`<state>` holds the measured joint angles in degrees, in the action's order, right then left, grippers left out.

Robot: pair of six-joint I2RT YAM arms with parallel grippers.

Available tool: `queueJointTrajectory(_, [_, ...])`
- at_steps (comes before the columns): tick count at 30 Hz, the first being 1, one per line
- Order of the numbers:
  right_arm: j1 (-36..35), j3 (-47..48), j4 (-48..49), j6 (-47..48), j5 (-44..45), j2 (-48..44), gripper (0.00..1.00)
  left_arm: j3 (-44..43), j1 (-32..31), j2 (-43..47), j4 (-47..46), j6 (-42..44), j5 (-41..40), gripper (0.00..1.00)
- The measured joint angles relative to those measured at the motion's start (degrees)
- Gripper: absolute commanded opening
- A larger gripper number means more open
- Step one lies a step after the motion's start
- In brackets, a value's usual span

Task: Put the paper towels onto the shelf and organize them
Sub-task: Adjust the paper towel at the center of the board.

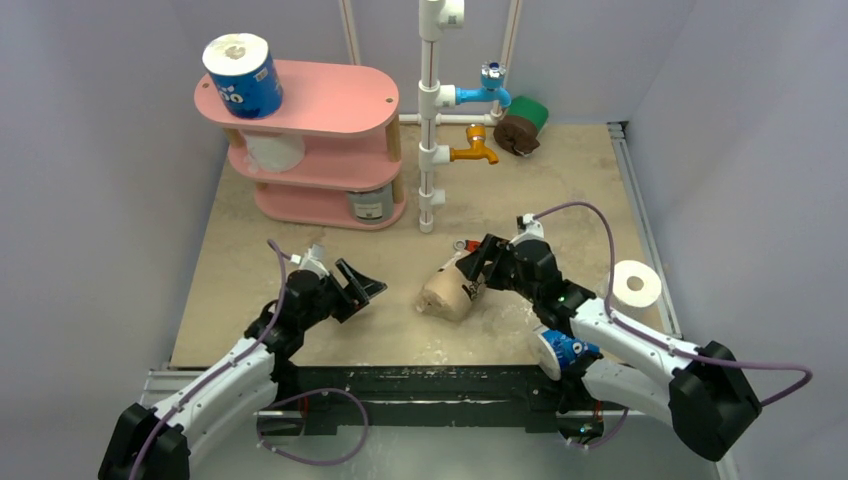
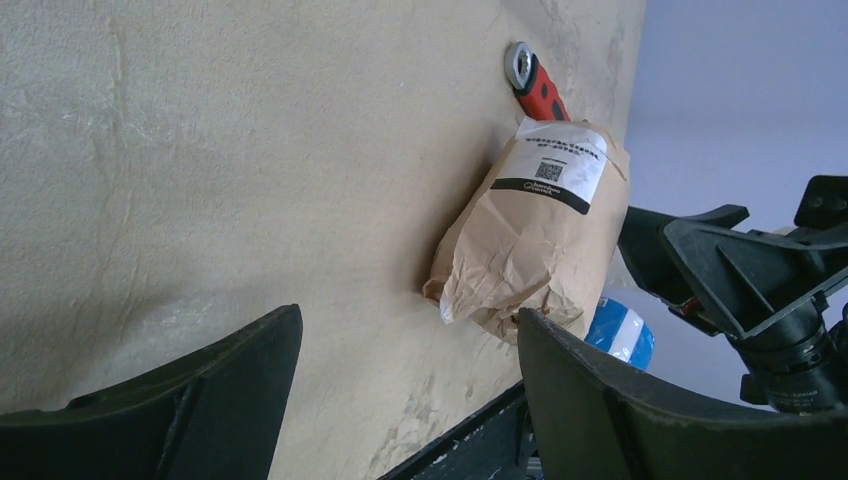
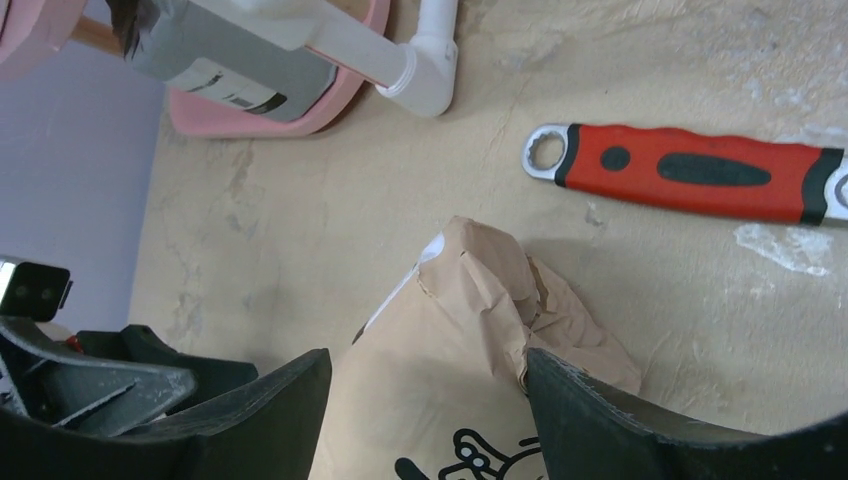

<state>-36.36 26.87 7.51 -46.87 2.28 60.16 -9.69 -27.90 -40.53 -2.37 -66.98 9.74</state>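
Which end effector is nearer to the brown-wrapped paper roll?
Right. The right end effector is at the brown-wrapped roll, fingers either side; the left end effector stands apart, to its left.

One pink three-tier shelf (image 1: 330, 100) of oval boards on wooden posts. Seven cylindrical paper towel rolls in all.

Three stand on the shelf, one per tier:
- a blue printed roll (image 1: 241, 75) on top
- a bare white roll (image 1: 272, 150) in the middle
- a grey-wrapped roll (image 1: 370, 203) at the bottom

Four lie off the shelf:
- to its right, a green and dark brown wrapped roll (image 1: 514, 135)
- nearer than the shelf, a tan paper-wrapped roll (image 1: 447, 293), a second white roll (image 1: 636, 285) and a second blue roll (image 1: 563, 350)

Just right of the shelf is one white pipe frame (image 1: 429, 150) with two taps: one blue tap (image 1: 487, 92) and one orange tap (image 1: 472, 150).

One red-handled wrench (image 3: 700, 172).
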Motion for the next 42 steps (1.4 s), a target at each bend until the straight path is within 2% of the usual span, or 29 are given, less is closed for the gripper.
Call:
queueJointTrajectory(10, [-10.2, -3.6, -1.9, -4.5, 1.7, -6.3, 0.78, -0.7, 0.0, 2.1, 3.4, 0.2, -1.2, 0.79])
queueJointTrajectory(14, [-10.9, -3.9, -5.2, -4.1, 3.2, -10.8, 0.82, -2.0, 0.0, 3.9, 5.4, 0.9, -1.6, 0.79])
queueJointTrajectory(19, [-10.3, -3.8, -8.6, -1.8, 6.4, -16.0, 0.83, -3.7, 0.0, 6.6, 7.6, 2.2, -1.7, 0.8])
queueJointTrajectory(23, [-8.6, -3.2, -9.0, 0.1, 7.0, -13.7, 0.84, -3.9, 0.0, 6.5, 6.8, 2.0, 0.0, 0.79])
queueJointTrajectory(29, [-7.9, -3.2, -6.8, 1.5, 4.9, -7.4, 0.85, -3.9, -1.0, 0.4, 0.7, 0.1, 4.5, 0.78])
queueJointTrajectory(42, [-7.9, -4.2, 6.6, 2.7, -5.8, -0.9, 0.83, -4.0, -8.0, -7.3, -7.1, -1.5, 6.3, 0.78])
